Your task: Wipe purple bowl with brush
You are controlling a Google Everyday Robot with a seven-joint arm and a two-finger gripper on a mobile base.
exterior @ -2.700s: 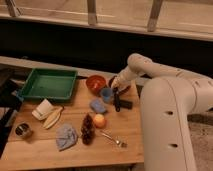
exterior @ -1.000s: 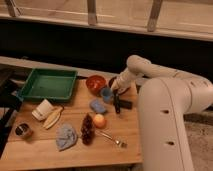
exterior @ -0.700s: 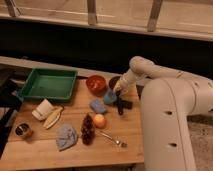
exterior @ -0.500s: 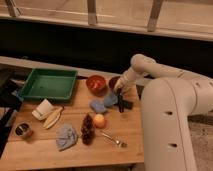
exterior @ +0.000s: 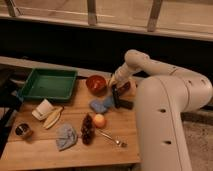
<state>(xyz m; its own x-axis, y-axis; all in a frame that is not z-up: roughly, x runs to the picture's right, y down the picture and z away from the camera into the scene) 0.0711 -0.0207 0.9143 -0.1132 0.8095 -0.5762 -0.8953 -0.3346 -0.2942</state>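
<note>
The purple bowl sits at the table's far right edge, mostly hidden behind my arm. My gripper hangs just in front of and left of it, shut on the black brush. The brush's dark head points down toward the table beside the bowl. The brush looks outside the bowl, at its near rim. The orange-red bowl stands to the left of the gripper.
A green tray stands at the back left. Blue cup and blue sponge lie just left of the brush. An apple, dark grapes, fork, grey cloth, metal cup and white items fill the front.
My gripper with the brush has shifted slightly over the last second, from over the purple bowl back toward its near left side. The blue cup has tipped onto its side. Nothing else moved.
</note>
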